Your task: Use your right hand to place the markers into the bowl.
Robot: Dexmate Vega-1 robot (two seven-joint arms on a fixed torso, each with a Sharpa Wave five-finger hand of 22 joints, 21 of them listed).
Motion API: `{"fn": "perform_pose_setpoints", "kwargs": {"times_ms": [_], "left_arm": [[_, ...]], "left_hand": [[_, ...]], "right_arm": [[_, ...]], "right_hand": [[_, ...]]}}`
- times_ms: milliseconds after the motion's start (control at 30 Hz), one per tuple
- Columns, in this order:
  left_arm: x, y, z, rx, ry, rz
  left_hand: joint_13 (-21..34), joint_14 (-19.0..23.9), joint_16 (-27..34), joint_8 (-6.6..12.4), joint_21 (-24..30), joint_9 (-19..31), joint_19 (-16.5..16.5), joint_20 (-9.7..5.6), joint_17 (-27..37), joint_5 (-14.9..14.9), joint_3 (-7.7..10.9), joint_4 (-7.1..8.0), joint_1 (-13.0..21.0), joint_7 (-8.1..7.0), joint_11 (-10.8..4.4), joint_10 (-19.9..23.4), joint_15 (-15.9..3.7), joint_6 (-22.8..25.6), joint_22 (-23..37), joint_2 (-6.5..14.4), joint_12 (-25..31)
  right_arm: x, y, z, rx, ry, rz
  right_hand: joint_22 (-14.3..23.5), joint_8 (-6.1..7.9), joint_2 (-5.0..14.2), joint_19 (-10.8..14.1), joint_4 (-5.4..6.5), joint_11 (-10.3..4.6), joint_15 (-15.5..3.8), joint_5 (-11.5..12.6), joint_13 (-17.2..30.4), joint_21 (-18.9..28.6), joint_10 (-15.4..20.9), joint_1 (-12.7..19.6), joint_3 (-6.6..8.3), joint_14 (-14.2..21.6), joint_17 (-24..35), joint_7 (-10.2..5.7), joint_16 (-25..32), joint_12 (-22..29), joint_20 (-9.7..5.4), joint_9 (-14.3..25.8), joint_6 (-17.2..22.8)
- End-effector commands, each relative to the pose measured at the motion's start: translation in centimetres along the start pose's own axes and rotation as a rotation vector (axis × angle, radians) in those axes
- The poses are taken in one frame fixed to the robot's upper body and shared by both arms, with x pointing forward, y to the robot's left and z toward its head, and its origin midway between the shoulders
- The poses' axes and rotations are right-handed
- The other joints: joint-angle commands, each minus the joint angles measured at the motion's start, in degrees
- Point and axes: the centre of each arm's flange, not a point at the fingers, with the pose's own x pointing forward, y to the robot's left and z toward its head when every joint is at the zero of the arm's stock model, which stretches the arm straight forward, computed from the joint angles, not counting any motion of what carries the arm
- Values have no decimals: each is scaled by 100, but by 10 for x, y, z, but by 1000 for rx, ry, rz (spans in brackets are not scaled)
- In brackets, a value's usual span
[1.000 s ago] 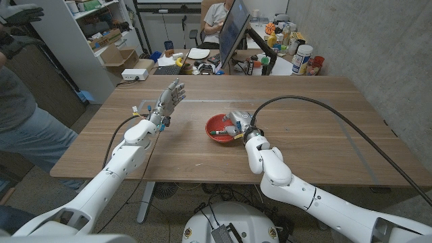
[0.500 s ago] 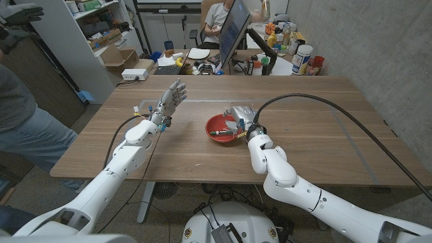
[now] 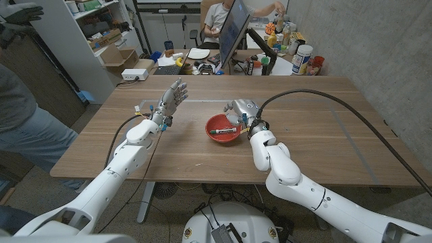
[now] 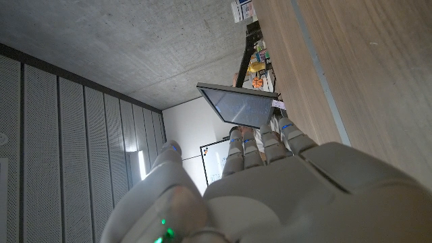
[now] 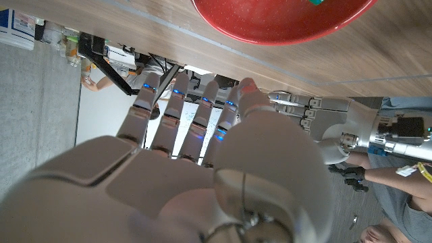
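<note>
A marker [image 3: 221, 130] lies crosswise in the red bowl [image 3: 217, 136]; the right hand [image 3: 243, 112] hovers empty, fingers apart.

No legible text anywhere. Cardboard box [image 3: 120, 59] on the floor by the shelf and the white tub [image 3: 302, 59] on the far desk both carry labels or print, too small to read. Box [image 4: 244, 9] at the worktop's far end in the left wrist view has a printed label, blurred, unreadable. No numbers, brands or signs resolvable.
</note>
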Motion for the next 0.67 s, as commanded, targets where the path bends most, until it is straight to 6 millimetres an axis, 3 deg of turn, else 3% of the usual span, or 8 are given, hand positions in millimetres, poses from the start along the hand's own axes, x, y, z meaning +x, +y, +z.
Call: {"fn": "perform_pose_setpoints", "kwargs": {"times_ms": [33, 200, 300, 667], "left_arm": [[1, 0, 2, 2, -7, -2], [2, -1, 2, 3, -8, -4], [3, -2, 2, 3, -8, -7], [4, -5, 2, 4, -12, -9]], "left_hand": [[25, 15, 17, -12, 23, 16, -44, 20, 19, -14, 27, -29, 23, -20, 7, 28, 0, 19, 19, 49, -2], [25, 10, 15, -11, 22, 16, -48, 24, 19, -14, 29, -30, 23, -20, 5, 26, 9, 21, 19, 50, -3], [25, 6, 13, -12, 22, 17, -48, 30, 19, -14, 29, -31, 22, -19, 6, 28, 3, 17, 19, 51, -2], [25, -1, 10, -15, 20, 17, -58, 33, 19, -14, 32, -34, 21, -16, 15, 23, 14, 11, 19, 52, -4]], "right_arm": [[1, -18, -1, 12, 2, -68], [1, -23, -6, 33, 12, -96], [1, -26, -10, 38, 29, -104], [2, -32, -17, 64, 53, -127]], "right_hand": [[22, 74, 7, 123, -21, -76, -77, -2, -4, 45, 273, 35, 44, 222, -37, -20, 53, 90, -2, -12, 156], [21, 84, -5, 169, -11, -87, -80, -1, -33, 55, 377, 12, 56, 310, -67, -37, 54, 105, -4, -21, 205], [21, 1, -9, 235, 16, -59, -92, 0, -80, 70, 414, -39, 70, 367, -134, -37, 16, 78, -8, -43, 57], [13, -258, -4, 359, 65, 18, -7, 13, -279, 72, -6, -173, 91, 165, -285, 73, -174, -291, -1, -122, -450]]}}
